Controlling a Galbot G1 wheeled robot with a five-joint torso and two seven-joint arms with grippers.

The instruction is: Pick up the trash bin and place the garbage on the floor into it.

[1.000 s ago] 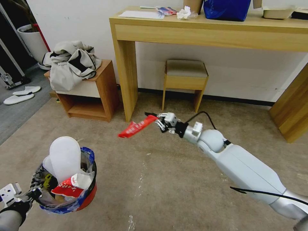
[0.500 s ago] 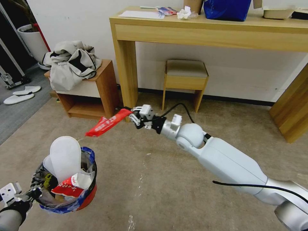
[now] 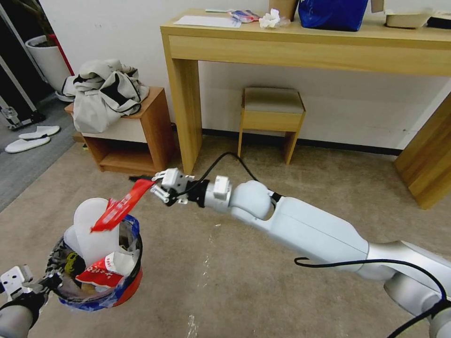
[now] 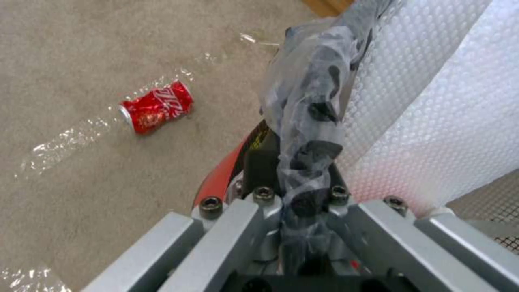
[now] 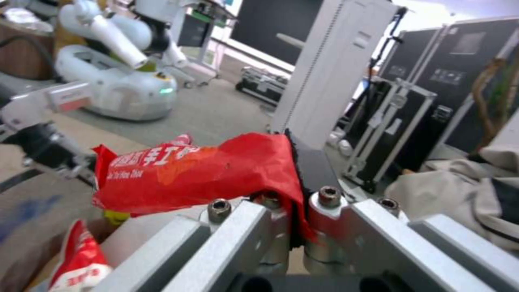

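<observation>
The red trash bin (image 3: 126, 292), lined with a clear bag, hangs at the lower left, and my left gripper (image 3: 45, 283) is shut on its rim. In the left wrist view the fingers (image 4: 259, 166) clamp the bagged rim (image 4: 308, 121). White slippers (image 3: 94, 229) and a red wrapper (image 3: 97, 277) stick out of the bin. My right gripper (image 3: 149, 182) is shut on one end of a long red wrapper (image 3: 118, 209), whose free end dangles over the bin's mouth. The right wrist view shows that wrapper (image 5: 194, 172) pinched between the pads. A red can (image 4: 155, 106) lies on the beige carpet (image 3: 244, 263).
A wooden desk (image 3: 300, 44) and a small stool (image 3: 271, 117) stand ahead by the wall. A low side table (image 3: 141, 136) with piled clothes is at the left. Two white slippers (image 3: 30, 138) lie on the grey flooring. The desk's other leg stands at right.
My right arm has swung left with the red wrapper, from mid-carpet to just above the bin. The left gripper and the bin have stayed in place.
</observation>
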